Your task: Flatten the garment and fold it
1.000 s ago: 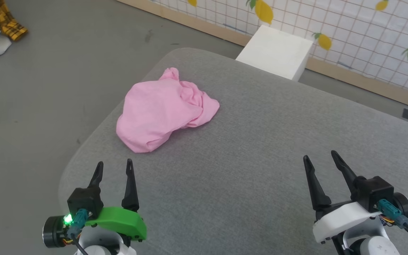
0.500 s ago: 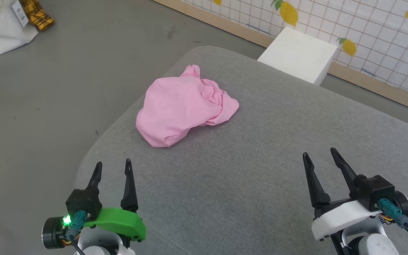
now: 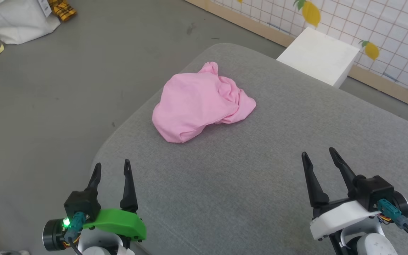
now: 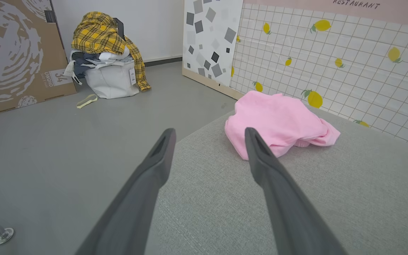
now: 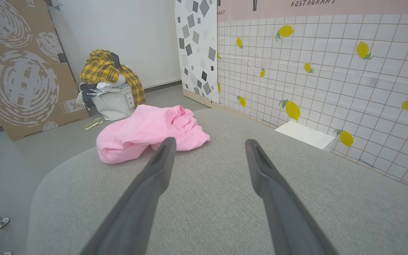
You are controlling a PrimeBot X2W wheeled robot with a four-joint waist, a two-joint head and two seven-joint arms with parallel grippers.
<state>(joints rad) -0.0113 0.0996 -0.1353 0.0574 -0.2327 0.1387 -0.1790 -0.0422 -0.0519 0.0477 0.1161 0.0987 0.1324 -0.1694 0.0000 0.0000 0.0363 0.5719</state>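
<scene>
End effectors over grey cushion point(image 3: 260, 184): left end effector point(image 3: 113, 163) and right end effector point(image 3: 317, 152) both splayed and empty. Crumpled pink shorts point(image 3: 200, 102) lie ahead near the cushion's left edge, closer to the left arm, with the long axis running near-left to far-right.

The pink wall band point(image 5: 367, 7) reads RESTAURANT

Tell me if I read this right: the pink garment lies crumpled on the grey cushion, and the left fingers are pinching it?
Not quite. The pink garment does lie crumpled on the grey cushion, but the left fingers are open and well short of it, as the head view shows.
</scene>
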